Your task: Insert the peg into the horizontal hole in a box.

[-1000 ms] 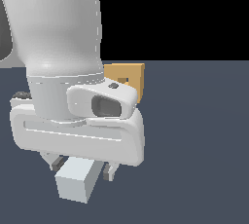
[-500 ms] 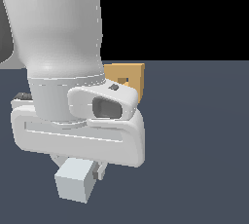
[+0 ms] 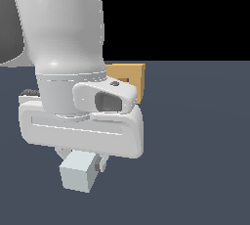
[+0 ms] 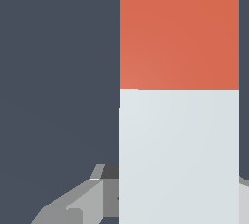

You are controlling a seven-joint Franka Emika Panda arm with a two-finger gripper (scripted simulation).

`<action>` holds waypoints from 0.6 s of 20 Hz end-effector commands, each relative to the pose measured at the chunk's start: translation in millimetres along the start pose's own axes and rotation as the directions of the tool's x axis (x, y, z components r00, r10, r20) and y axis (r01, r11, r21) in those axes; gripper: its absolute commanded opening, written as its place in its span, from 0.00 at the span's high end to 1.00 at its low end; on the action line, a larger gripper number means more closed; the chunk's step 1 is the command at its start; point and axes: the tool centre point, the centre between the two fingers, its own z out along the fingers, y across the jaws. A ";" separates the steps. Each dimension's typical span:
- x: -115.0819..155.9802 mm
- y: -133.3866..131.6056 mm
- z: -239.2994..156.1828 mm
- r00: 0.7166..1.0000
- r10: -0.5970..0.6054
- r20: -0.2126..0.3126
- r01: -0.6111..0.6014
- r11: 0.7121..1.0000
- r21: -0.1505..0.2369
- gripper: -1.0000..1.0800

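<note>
In the exterior view my gripper point(image 3: 80, 159) is shut on the peg point(image 3: 78, 172). Only the peg's pale grey-white end shows below the big white hand. The tan box point(image 3: 135, 79) stands behind the hand, and the hand covers most of it. I cannot make out its hole. In the wrist view the peg runs away from the hand. Its pale part point(image 4: 179, 155) is near the fingers point(image 4: 73, 208) and its red-orange end point(image 4: 179, 30) is far from them. The box is out of the wrist view.
The dark grey-blue floor point(image 3: 195, 146) spreads around the hand and the box. The white arm point(image 3: 58, 23) fills the exterior view's upper left and blocks what lies behind it.
The hand and the held peg have risen slightly. The box has not moved.
</note>
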 end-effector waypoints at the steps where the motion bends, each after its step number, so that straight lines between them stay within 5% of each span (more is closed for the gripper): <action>1: 12.6 -0.5 -4.5 1.000 0.001 0.000 -0.001 1.000 -0.003 1.00; 12: 111.8 -12.5 -30.1 1.000 0.025 0.000 -0.025 1.000 -0.003 1.00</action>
